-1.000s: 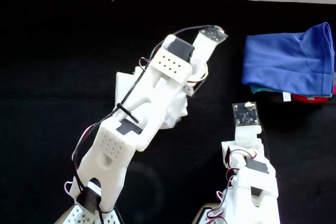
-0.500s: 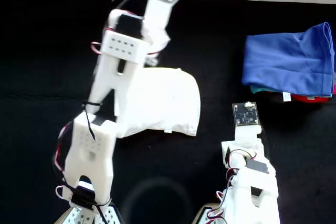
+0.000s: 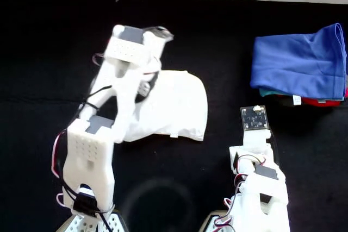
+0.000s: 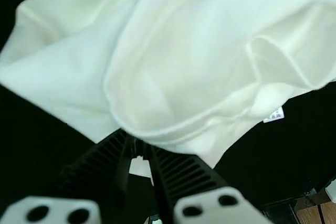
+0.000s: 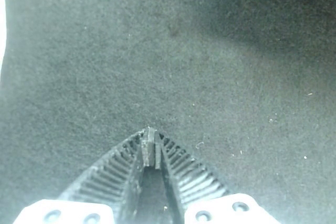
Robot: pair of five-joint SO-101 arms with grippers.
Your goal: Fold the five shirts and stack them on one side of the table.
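Touching left end effector (image 4: pixel 137 146): white shirt (image 4: pixel 184 66), mid-table.

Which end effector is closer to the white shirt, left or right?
Left. The left end effector is right at the white shirt's edge. The right end effector rests on the bare black table cover, apart from the shirt.

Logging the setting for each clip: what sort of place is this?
Probably a lab bench for cloth-folding trials: a black-covered table, a white shirt lying on it, and a stack of folded shirts at one side.
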